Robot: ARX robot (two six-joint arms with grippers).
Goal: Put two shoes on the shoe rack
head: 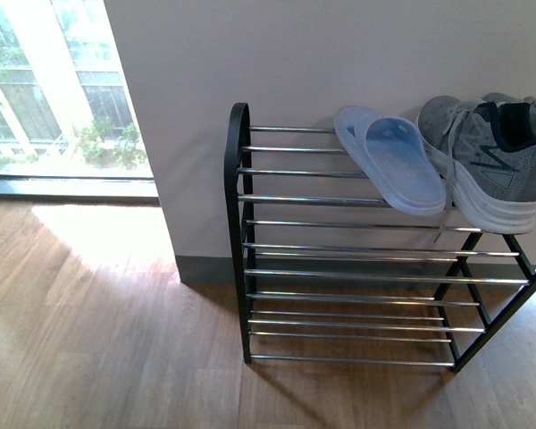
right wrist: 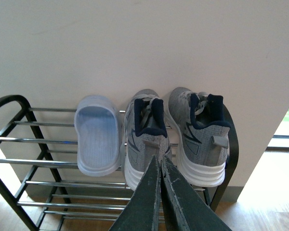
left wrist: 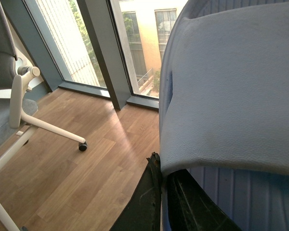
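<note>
Two grey knit sneakers with white soles and navy collars stand side by side, heels outward, on the top tier of the black shoe rack (right wrist: pixel 9 103) at its right end: one (right wrist: pixel 145 139) and the other (right wrist: pixel 200 134). In the front view one sneaker (head: pixel 491 161) shows on the rack (head: pixel 237 179) at the right edge. My right gripper (right wrist: pixel 160 161) is shut and empty, just in front of the sneakers' heels. My left gripper (left wrist: pixel 163 166) is shut on a light blue slipper (left wrist: pixel 231 86), away from the rack, near a window.
Another light blue slipper (head: pixel 391 161) lies on the top tier left of the sneakers, also seen as the slipper (right wrist: pixel 97 139). The lower tiers hold nothing. A white-framed office chair (left wrist: pixel 19 96) stands on the wood floor by the window. A white wall backs the rack.
</note>
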